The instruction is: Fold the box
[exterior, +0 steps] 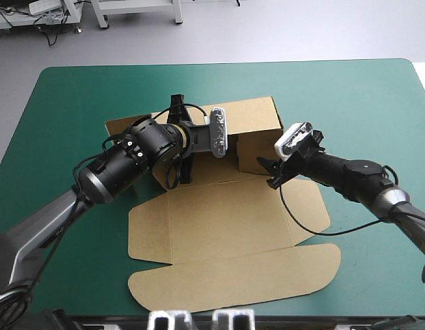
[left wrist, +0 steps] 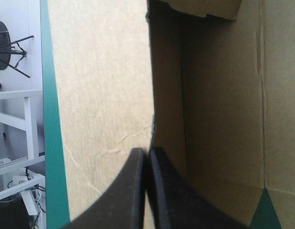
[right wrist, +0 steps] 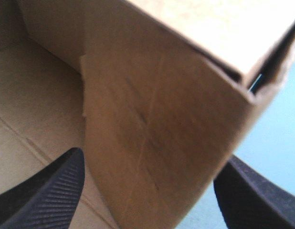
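Left hand (left wrist: 147, 151) is pinching an upright edge of the brown box (exterior: 226, 220), its black fingers all but meeting with the board between them, while the right hand (right wrist: 156, 156) is standing released, its fingers spread to either side of the raised right-hand corner. Sitting in the middle of the teal-green bench (exterior: 61, 103), the box is looking roughly half made, with the far wall (exterior: 250, 117) and right side wall (exterior: 257, 155) standing up. Its left side is apparently waiting to be raised and tucked, and the lid (exterior: 233, 275) is lying flat toward the near edge.
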Robot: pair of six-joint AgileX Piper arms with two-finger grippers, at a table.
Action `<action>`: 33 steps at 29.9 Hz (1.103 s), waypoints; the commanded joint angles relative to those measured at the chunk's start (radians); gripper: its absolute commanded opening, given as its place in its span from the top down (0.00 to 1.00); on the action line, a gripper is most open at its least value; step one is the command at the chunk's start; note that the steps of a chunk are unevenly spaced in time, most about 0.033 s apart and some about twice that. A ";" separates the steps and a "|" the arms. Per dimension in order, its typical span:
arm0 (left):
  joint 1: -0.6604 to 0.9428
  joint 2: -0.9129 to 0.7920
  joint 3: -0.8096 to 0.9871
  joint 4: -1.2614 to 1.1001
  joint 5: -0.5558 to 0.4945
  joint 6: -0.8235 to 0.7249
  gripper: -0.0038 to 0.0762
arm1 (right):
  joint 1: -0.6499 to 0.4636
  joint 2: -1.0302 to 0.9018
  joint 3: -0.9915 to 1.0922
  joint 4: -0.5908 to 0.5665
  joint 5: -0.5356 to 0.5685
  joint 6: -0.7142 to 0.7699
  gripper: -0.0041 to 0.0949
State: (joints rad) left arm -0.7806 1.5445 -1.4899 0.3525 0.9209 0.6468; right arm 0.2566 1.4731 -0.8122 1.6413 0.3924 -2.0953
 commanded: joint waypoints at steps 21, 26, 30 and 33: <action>-0.005 -0.036 -0.021 -0.056 -0.036 -0.014 0.96 | 0.217 0.032 -0.139 0.120 -0.228 -0.008 0.97; -0.005 -0.036 -0.021 -0.059 -0.038 -0.014 0.96 | 0.217 0.032 -0.139 0.162 -0.288 0.020 0.98; -0.005 -0.047 -0.021 -0.107 -0.036 0.023 0.82 | 0.217 0.032 -0.139 0.162 -0.349 0.026 0.98; -0.005 -0.064 -0.036 -0.172 -0.032 0.050 0.55 | 0.217 0.032 -0.139 0.162 -0.356 0.026 0.98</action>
State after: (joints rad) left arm -0.7806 1.5339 -1.4899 0.2432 0.9367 0.6815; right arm 0.4606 1.5348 -0.9259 1.7424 -0.0377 -2.0741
